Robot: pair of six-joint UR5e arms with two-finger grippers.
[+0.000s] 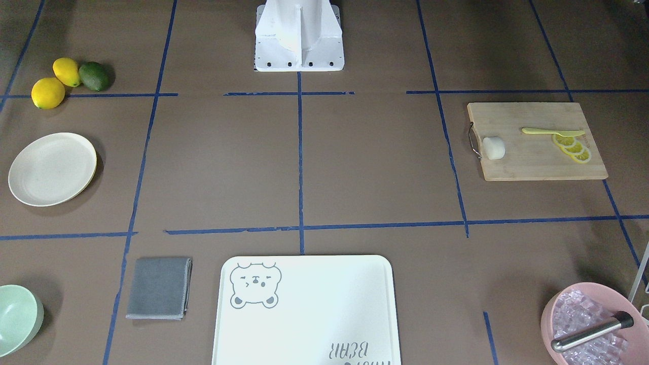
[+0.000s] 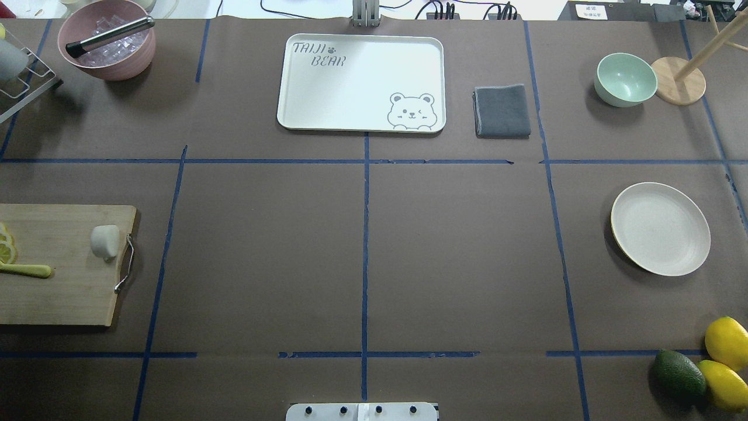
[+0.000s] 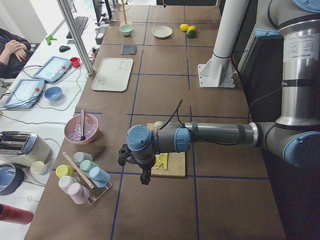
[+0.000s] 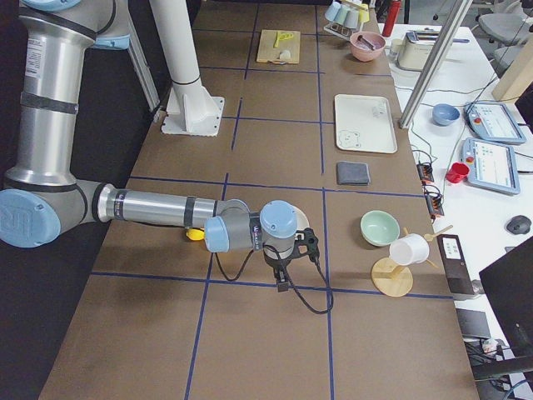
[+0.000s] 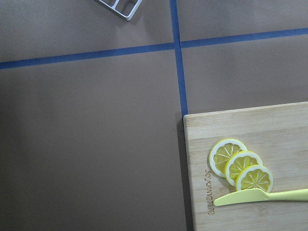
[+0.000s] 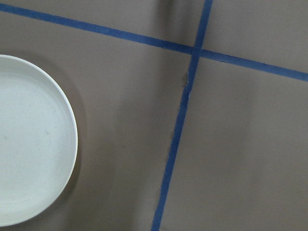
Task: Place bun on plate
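The fingers of the left gripper (image 3: 145, 179) and right gripper (image 4: 283, 282) are wide open. The bun (image 1: 493, 148) lies on the cutting board (image 1: 532, 165), well apart from the plate (image 1: 50, 170). It is judged soft and light; a gentle hold across its rounded sides is advised.

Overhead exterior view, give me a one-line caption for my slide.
The bun rests on the bamboo cutting board at far left, the empty plate at far right, no arm in frame.
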